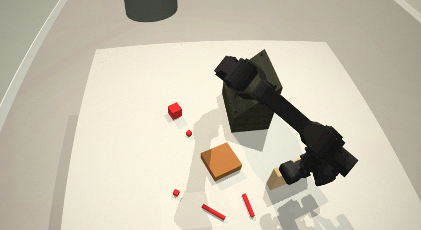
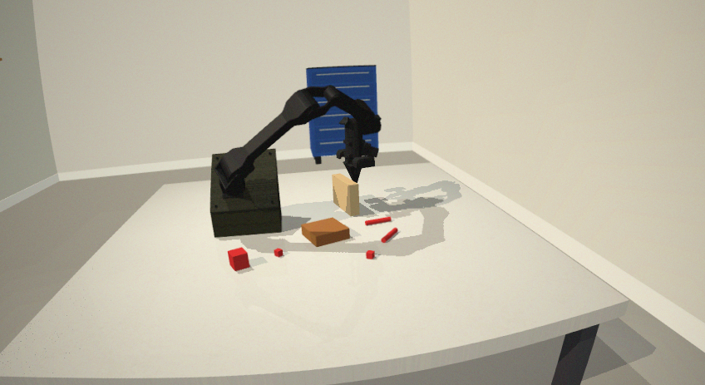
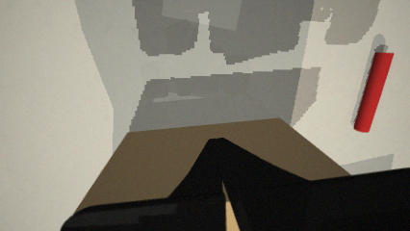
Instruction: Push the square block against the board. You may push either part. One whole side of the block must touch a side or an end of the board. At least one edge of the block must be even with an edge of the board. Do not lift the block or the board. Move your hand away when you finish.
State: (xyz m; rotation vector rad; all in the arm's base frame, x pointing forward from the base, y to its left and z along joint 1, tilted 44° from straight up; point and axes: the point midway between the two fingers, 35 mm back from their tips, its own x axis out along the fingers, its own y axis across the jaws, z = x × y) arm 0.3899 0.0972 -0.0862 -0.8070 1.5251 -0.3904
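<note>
My gripper (image 1: 291, 171) (image 2: 355, 180) (image 3: 216, 145) is pressed together, fingers pointing down, with nothing between them. Directly at its tips is the top of the upright tan board (image 1: 272, 182) (image 2: 352, 199) (image 3: 144, 164); contact cannot be determined. My arm (image 1: 289, 111) (image 2: 272, 134) arches out, wrist bent downward. Near my gripper, one red rod (image 1: 247, 204) (image 2: 377, 220) (image 3: 374, 91) lies beyond the board. The square orange-brown block (image 1: 224, 160) (image 2: 324, 231) lies flat, farther off, apart from the board. Farthest out, past the block, sits the larger red cube (image 1: 175, 111) (image 2: 238, 259).
</note>
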